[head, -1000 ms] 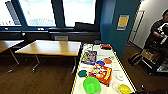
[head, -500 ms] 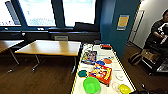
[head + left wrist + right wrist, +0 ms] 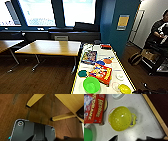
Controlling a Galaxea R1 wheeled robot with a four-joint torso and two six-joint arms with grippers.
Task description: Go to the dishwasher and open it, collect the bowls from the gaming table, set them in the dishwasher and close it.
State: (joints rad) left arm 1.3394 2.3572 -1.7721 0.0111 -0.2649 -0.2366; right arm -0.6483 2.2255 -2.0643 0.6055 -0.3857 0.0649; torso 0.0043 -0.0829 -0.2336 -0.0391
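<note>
Scene unchanged since earlier frames | robot halted at gaming worktop (image 3: pixel 100 88) | bowls (image 3: pixel 91 84) uncollected | both jaws' state: cannot tell

Dark wrist plate (image 3: pixel 33 131) with rounded pale-edged corners, round silver corner fittings, small blue mark

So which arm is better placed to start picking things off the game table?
Probably the right: its wrist camera looks straight down on the yellow colander on the white table top. The left wrist camera sees wooden floor and table legs.
</note>
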